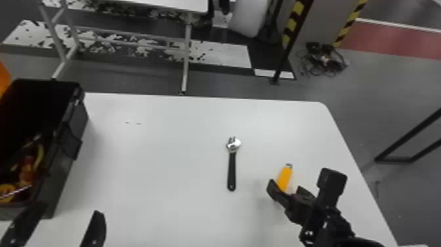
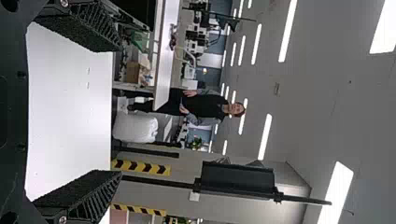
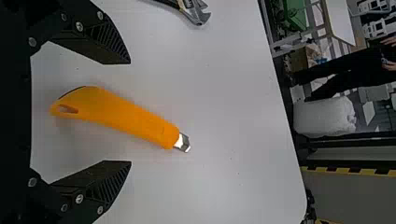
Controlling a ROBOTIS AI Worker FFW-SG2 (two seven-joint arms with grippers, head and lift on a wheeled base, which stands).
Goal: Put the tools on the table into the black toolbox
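Wrench [image 1: 232,170] and orange knife [image 1: 285,177] are your leftovers, toolbox [image 1: 62,177] already has stuff, left gripper [image 2: 119,110] and right gripper [image 3: 130,112] fingers spread.

White table [image 1: 157,170], smooth-topped, with rounded far right corner
Carries adjustable wrench [image 1: 231,170], laid flat, silver head away from robot, black handle toward robot
Right of wrench, slightly nearer robot: yellow-orange utility knife [image 1: 284,178], flat, silver tip pointing away from robot
Well left of wrench: black toolbox [image 1: 62,174], upright, open at top
Left of wrench and farther from robot: two small dark marks [image 1: 139,123] on tabletop
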